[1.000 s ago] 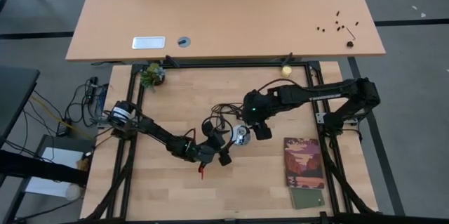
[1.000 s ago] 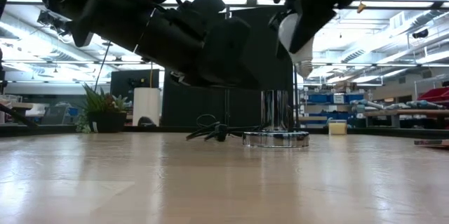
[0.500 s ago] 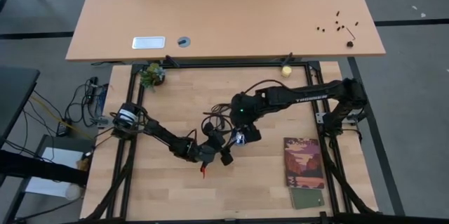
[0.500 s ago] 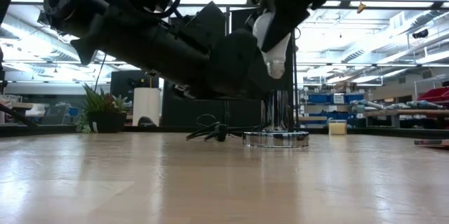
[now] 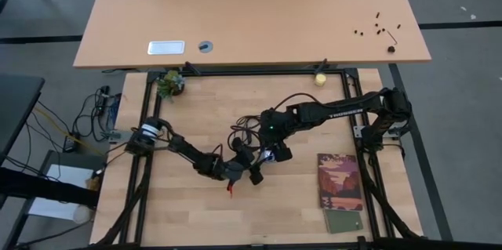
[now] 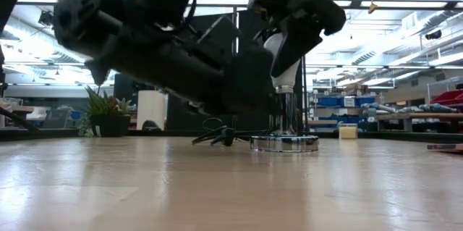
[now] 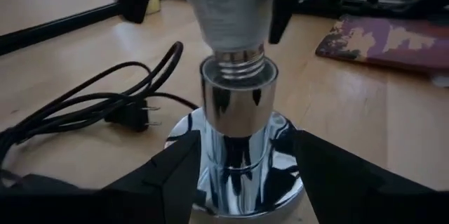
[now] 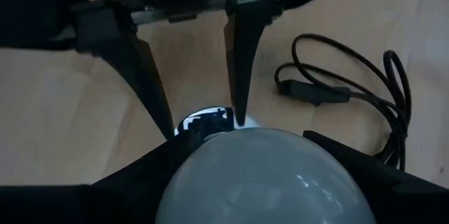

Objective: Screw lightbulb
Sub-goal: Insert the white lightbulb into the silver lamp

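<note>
The white lightbulb (image 6: 279, 53) hangs, screw base down and a little tilted, in my right gripper (image 5: 276, 150), which is shut on it. Its greyish threads (image 7: 237, 58) stand at the mouth of the chrome socket (image 7: 238, 104). The socket stands upright on its round base (image 6: 284, 143) mid-table. My left gripper (image 7: 245, 140) comes in low from the near left, with its fingers part open just short of the socket's lower part. In the right wrist view the bulb (image 8: 259, 175) hides the socket almost fully. My left gripper does not hold the socket yet; its fingers stand part open in front of it. The fingers lie about level, coming from the table's near left. The socket stands upright on the table. My right gripper pinches the bulb's glass globe (image 8: 210, 175) between its two fingers, from above and pointing down. The bulb hangs below the fingers, slightly tilted, its threaded base (image 6: 283, 86) at the socket's mouth.
The socket's black cord and plug (image 7: 126, 115) lie loose just beyond it. A booklet (image 5: 340, 181) and a green card (image 5: 345, 220) lie near the right front. A small plant (image 5: 169, 84) and a yellowish ball (image 5: 320, 79) sit at the far edge.
My right gripper has carried the bulb toward the table's left and down, from beside the socket to right over it. The bulb's base now stands at the socket's mouth. My left gripper has stayed at the socket.
</note>
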`<state>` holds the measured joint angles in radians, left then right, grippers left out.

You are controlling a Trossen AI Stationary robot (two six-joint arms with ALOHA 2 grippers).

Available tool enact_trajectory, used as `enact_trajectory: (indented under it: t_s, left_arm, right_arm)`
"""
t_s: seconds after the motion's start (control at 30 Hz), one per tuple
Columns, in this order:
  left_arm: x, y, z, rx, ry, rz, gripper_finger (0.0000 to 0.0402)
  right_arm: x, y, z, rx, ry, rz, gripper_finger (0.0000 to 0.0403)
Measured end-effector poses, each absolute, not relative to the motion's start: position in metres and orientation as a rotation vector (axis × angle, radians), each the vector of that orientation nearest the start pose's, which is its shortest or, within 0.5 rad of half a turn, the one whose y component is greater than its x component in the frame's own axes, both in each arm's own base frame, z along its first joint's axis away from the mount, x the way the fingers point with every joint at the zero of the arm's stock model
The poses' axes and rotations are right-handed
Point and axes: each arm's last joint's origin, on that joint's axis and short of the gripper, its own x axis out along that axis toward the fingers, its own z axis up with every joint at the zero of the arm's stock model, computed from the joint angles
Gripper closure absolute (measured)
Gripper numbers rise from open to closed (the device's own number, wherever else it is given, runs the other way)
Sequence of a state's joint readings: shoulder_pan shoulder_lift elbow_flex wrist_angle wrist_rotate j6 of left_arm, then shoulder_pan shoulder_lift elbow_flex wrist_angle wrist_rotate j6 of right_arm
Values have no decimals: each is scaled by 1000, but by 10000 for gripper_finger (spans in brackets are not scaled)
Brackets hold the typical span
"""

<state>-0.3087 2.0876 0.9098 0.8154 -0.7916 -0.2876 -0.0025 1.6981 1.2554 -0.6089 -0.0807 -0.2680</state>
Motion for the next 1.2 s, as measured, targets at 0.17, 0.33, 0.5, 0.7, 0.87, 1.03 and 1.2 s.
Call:
enact_trajectory:
  t_s: [0.17, 0.33, 0.5, 0.7, 0.87, 1.03, 1.2]
  left_arm:
    - [380, -96, 93, -35, 220, 535, 165]
    - [390, -90, 96, -21, 213, 543, 164]
    - [397, -79, 100, -41, 198, 548, 164]
    - [398, -74, 100, -47, 204, 527, 191]
    - [398, -74, 100, -52, 203, 526, 234]
    - [398, -74, 100, -56, 202, 524, 233]
    - [398, -72, 100, -76, 194, 546, 218]
  right_arm:
    - [347, 1, 220, -189, 1019, 203, 139]
    - [346, 3, 216, -167, 996, 185, 142]
    - [347, 5, 215, -154, 987, 163, 131]
    - [347, 5, 215, -144, 1000, 153, 142]
    - [344, 5, 213, -189, 1029, 177, 133]
    - [339, 5, 213, -338, 1059, 244, 112]
    - [340, 4, 218, -381, 1075, 228, 112]
